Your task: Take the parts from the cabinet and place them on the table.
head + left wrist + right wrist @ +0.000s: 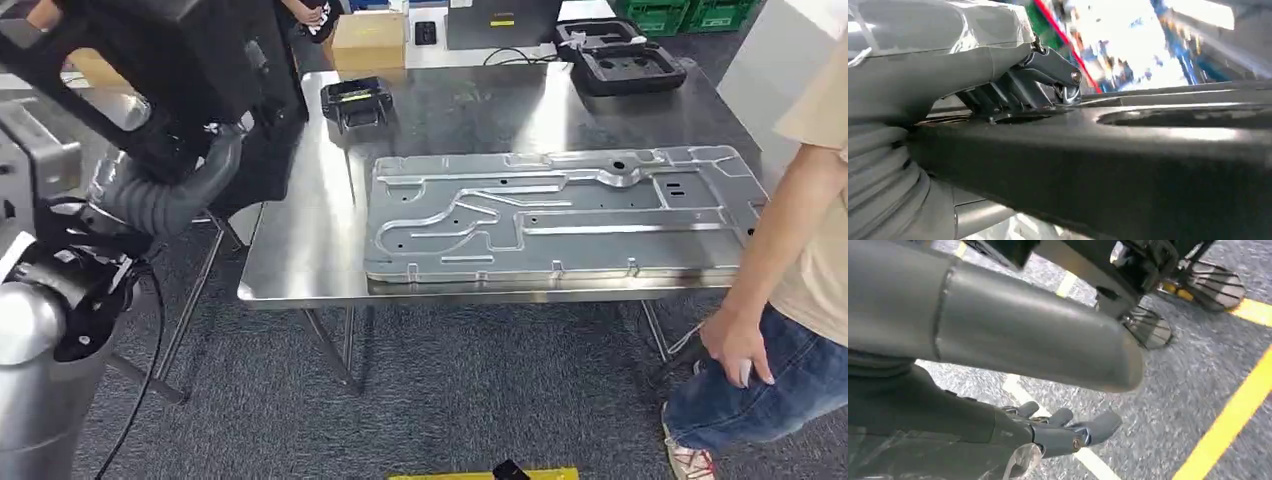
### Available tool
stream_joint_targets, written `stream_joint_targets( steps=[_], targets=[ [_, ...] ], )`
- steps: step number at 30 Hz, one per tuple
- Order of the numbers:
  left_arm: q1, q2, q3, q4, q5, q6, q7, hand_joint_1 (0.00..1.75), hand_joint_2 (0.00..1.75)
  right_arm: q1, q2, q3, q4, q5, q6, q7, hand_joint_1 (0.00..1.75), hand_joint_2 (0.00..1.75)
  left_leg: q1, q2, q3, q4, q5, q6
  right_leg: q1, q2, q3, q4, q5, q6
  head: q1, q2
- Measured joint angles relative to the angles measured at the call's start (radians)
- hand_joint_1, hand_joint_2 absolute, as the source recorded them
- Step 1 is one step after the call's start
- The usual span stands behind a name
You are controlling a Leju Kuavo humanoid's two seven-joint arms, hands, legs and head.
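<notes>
A steel table (300,240) was seen ahead in the head view, and most of its top was taken up by a large pressed metal panel (560,215), laid flat with its near edge along the table's front edge. A black moulded part (1128,165) was gripped by the left hand (1013,87), raised at the left of the head view; dark fingers (1053,67) were pressed on the part's upper face. Two more black moulded parts (622,62) were stacked at the table's far right corner, and a smaller black part (356,102) lay near the far left. The right hand (1063,432) was hung over grey carpet (1198,390) with yellow lines; its fingers were extended, apart, and nothing was grasped. A person (790,290) stood at the table's right end.
</notes>
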Motion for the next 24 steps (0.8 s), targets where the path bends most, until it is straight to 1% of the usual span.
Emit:
stream_joint_targets(
  steps=[1, 2, 3, 4, 5, 6, 7, 8, 9, 10, 12, 13, 14, 15, 16, 17, 18, 19, 20, 21, 22, 23, 24],
  targets=[
    [0.0, 0.002, 0.0, 0.0, 0.028, -0.017, -0.003, 1.75, 1.75, -0.001, 0.0, 0.0, 0.0, 0.001, 0.003, 0.0, 0.0, 0.0, 0.002, 0.0, 0.007, -0.006, -0.002, 0.001, 0.0, -0.001, 0.003, -0.002, 0.004, 0.005, 0.002, 0.0],
    [0.002, 0.005, 0.0, -0.002, 0.065, -0.039, -0.008, 1.75, 1.75, -0.003, -0.001, 0.0, 0.0, 0.006, 0.008, 0.0, 0.0, 0.0, 0.011, 0.0, 0.04, -0.015, 0.0, 0.004, 0.004, 0.0, 0.009, -0.001, -0.006, 0.008, 0.001, 0.0],
    [0.002, 0.007, 0.0, -0.005, 0.09, -0.049, -0.015, 1.75, 1.75, -0.003, -0.003, 0.0, 0.0, 0.009, 0.012, 0.002, 0.0, 0.0, 0.012, -0.001, 0.049, -0.016, -0.003, 0.006, 0.002, -0.001, 0.004, 0.031, -0.013, 0.009, 0.004, 0.0],
    [0.001, 0.011, 0.0, -0.005, 0.099, -0.053, -0.016, 1.75, 1.75, -0.004, -0.003, 0.0, 0.0, 0.01, 0.013, 0.002, 0.0, 0.0, 0.012, -0.001, 0.054, -0.015, -0.007, 0.01, 0.003, -0.001, -0.02, 0.075, -0.021, 0.01, 0.004, 0.0],
    [0.002, 0.014, -0.001, -0.006, 0.117, -0.06, -0.019, 1.75, 1.75, -0.004, -0.003, 0.0, 0.0, 0.01, 0.016, 0.002, 0.0, 0.0, 0.012, -0.001, 0.06, -0.015, -0.018, 0.012, 0.001, -0.001, -0.088, 0.186, -0.057, 0.012, 0.005, 0.0],
    [0.005, 0.015, -0.001, -0.006, 0.121, -0.061, -0.019, 1.75, 1.75, -0.004, -0.005, 0.0, 0.0, 0.01, 0.016, 0.005, 0.0, 0.0, 0.012, -0.002, 0.064, -0.015, -0.025, 0.014, 0.001, -0.001, -0.138, 0.26, -0.096, 0.014, 0.005, 0.0],
    [0.009, 0.016, -0.003, -0.007, 0.132, -0.062, -0.019, 1.75, 1.75, -0.004, -0.006, 0.0, 0.0, 0.011, 0.016, 0.006, 0.0, 0.0, 0.011, -0.003, 0.068, -0.014, -0.031, 0.014, 0.001, -0.001, -0.178, 0.313, -0.126, 0.017, 0.005, 0.0],
    [0.014, 0.018, -0.004, -0.01, 0.141, -0.062, -0.021, 1.75, 1.75, -0.002, -0.006, 0.0, 0.0, 0.013, 0.016, 0.006, 0.0, 0.0, 0.011, -0.006, 0.078, -0.012, -0.041, 0.012, 0.001, -0.001, -0.215, 0.338, -0.132, 0.02, 0.005, 0.0],
    [0.015, 0.019, -0.004, -0.012, 0.144, -0.062, -0.022, 1.75, 1.75, 0.0, -0.007, 0.0, 0.0, 0.013, 0.016, 0.006, 0.0, 0.0, 0.012, -0.008, 0.085, -0.01, -0.049, 0.01, 0.0, -0.001, -0.217, 0.317, -0.113, 0.021, 0.005, 0.0],
    [0.016, 0.021, -0.004, -0.015, 0.149, -0.062, -0.025, 1.75, 1.75, 0.0, -0.009, 0.0, 0.0, 0.015, 0.016, 0.006, 0.0, 0.0, 0.014, -0.011, 0.099, -0.004, -0.063, 0.005, -0.002, -0.001, -0.195, 0.231, -0.053, 0.022, 0.005, 0.0],
    [0.016, 0.022, -0.005, -0.021, 0.163, -0.066, -0.032, 1.75, 1.75, 0.005, -0.012, 0.0, 0.0, 0.016, 0.017, 0.005, 0.0, 0.0, 0.016, -0.012, 0.122, 0.005, -0.088, -0.004, -0.006, -0.001, -0.138, 0.053, 0.071, 0.024, 0.005, 0.0],
    [0.016, 0.023, -0.007, -0.023, 0.17, -0.067, -0.034, 1.75, 1.75, 0.011, -0.013, 0.0, 0.0, 0.017, 0.018, 0.005, 0.0, 0.0, 0.013, -0.012, 0.12, 0.009, -0.102, -0.012, -0.003, 0.001, -0.127, 0.016, 0.095, 0.02, 0.005, 0.0],
    [0.012, 0.024, -0.011, -0.027, 0.176, -0.068, -0.034, 1.75, 1.75, 0.004, -0.013, 0.0, 0.0, 0.018, 0.019, 0.004, 0.0, 0.0, 0.013, -0.013, 0.122, 0.015, -0.107, -0.017, 0.0, -0.001, -0.129, 0.016, 0.057, 0.004, 0.005, 0.0],
    [0.011, 0.024, -0.012, -0.031, 0.177, -0.067, -0.033, 1.75, 1.75, -0.001, -0.013, 0.0, 0.0, 0.019, 0.019, 0.003, 0.0, 0.0, 0.013, -0.012, 0.121, 0.015, -0.115, -0.021, 0.003, 0.001, -0.131, 0.017, 0.074, -0.001, 0.004, 0.0],
    [0.011, 0.024, -0.013, -0.036, 0.179, -0.067, -0.033, 1.75, 1.75, -0.001, -0.014, 0.0, 0.0, 0.019, 0.019, 0.005, 0.0, 0.0, 0.014, -0.012, 0.126, 0.022, -0.117, -0.026, 0.004, -0.001, -0.131, 0.016, 0.066, -0.011, 0.005, 0.0],
    [0.009, 0.024, -0.014, -0.04, 0.18, -0.067, -0.033, 1.75, 1.75, -0.004, -0.013, 0.0, 0.0, 0.02, 0.019, 0.003, 0.0, 0.0, 0.014, -0.012, 0.129, 0.019, -0.122, -0.028, 0.001, 0.0, -0.123, 0.017, 0.066, -0.016, 0.005, 0.0],
    [0.007, 0.027, -0.014, -0.046, 0.18, -0.067, -0.034, 1.75, 1.75, -0.007, -0.011, 0.0, -0.002, 0.021, 0.019, 0.003, 0.0, 0.0, 0.016, -0.009, 0.121, 0.042, -0.127, -0.032, -0.003, 0.001, -0.112, 0.016, 0.062, -0.021, 0.005, 0.0],
    [0.001, 0.027, -0.015, -0.05, 0.182, -0.067, -0.034, 1.75, 1.75, -0.006, -0.013, 0.0, -0.002, 0.022, 0.019, 0.003, 0.0, 0.0, 0.018, -0.005, 0.094, 0.095, -0.13, -0.04, -0.005, 0.0, -0.104, 0.016, 0.055, -0.027, 0.0, 0.0],
    [-0.004, 0.028, -0.016, -0.052, 0.183, -0.067, -0.034, 1.75, 1.75, -0.006, -0.014, 0.0, -0.002, 0.022, 0.019, 0.003, 0.0, 0.0, 0.025, -0.004, 0.042, 0.181, -0.145, -0.051, -0.005, 0.0, -0.097, 0.016, 0.048, -0.03, 0.0, 0.0],
    [-0.003, 0.028, -0.021, -0.055, 0.186, -0.067, -0.034, 1.75, 1.75, -0.006, -0.014, 0.0, -0.002, 0.022, 0.019, 0.003, 0.0, 0.0, 0.03, -0.003, -0.02, 0.275, -0.172, -0.06, -0.004, 0.0, -0.091, 0.016, 0.041, -0.031, 0.0, 0.0],
    [-0.001, 0.028, -0.024, -0.055, 0.186, -0.067, -0.034, 1.75, 1.75, -0.006, -0.014, 0.0, -0.002, 0.022, 0.019, 0.003, 0.0, 0.0, 0.032, -0.001, -0.064, 0.337, -0.201, -0.066, -0.004, 0.0, -0.085, 0.016, 0.034, -0.03, -0.001, 0.0],
    [0.001, 0.028, -0.029, -0.055, 0.187, -0.067, -0.033, 1.75, 1.75, -0.006, -0.014, 0.0, -0.002, 0.024, 0.021, 0.003, 0.0, 0.0, 0.035, 0.001, -0.117, 0.392, -0.228, -0.069, -0.004, 0.001, -0.074, 0.016, 0.024, -0.03, -0.001, 0.0],
    [0.002, 0.028, -0.032, -0.055, 0.188, -0.067, -0.033, 1.75, 1.75, -0.006, -0.014, 0.0, -0.002, 0.025, 0.023, 0.003, 0.0, 0.0, 0.035, 0.001, -0.134, 0.388, -0.225, -0.068, -0.004, 0.003, -0.063, 0.016, 0.015, -0.029, -0.001, 0.0]
  ],
)
